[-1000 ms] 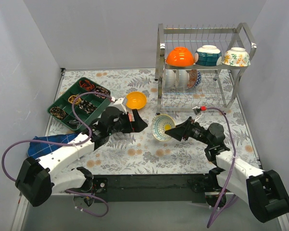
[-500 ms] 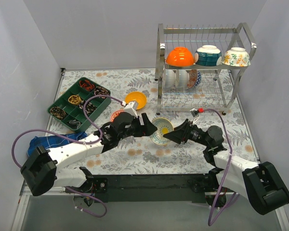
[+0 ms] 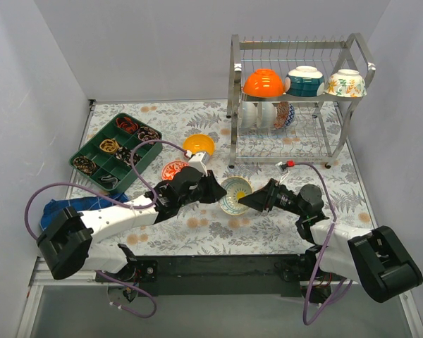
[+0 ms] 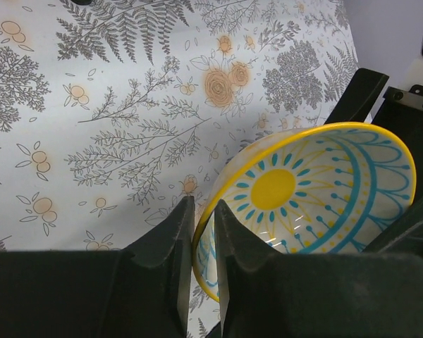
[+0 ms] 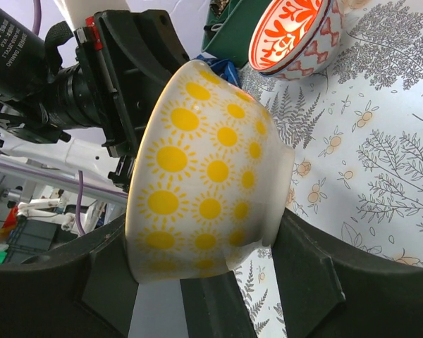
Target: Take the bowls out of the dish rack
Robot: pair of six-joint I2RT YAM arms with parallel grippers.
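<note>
Both arms meet over the middle of the tabletop (image 3: 197, 236), and between them is a sun-patterned bowl (image 3: 235, 194), tipped on its side, with a yellow rim, yellow suns on its white outside and a yellow and teal starburst inside. The left end effector (image 3: 215, 191) is clenched on it: its wrist view shows the two black fingers (image 4: 162, 260) pinching the rim, one inside the bowl and one outside. The right end effector (image 3: 250, 201) grasps the same bowl from the other side, its fingers (image 5: 307, 274) spread wide across the body, one by the foot and one near the rim. The bowl sits in front of the dish rack (image 3: 234, 84), apart from it. On the rack's top tier an orange bowl (image 3: 264, 83), a teal bowl (image 3: 304, 81) and a floral bowl (image 3: 346, 83) stand in a row; below, white bowls (image 3: 257, 115) and a blue-patterned bowl (image 3: 285, 114) stand on edge. A yellow bowl (image 3: 199, 146) and a red-patterned bowl (image 3: 173, 170) rest on the tabletop near a green tray (image 3: 116, 151), and a blue cloth (image 3: 60, 211) lies by the left arm
</note>
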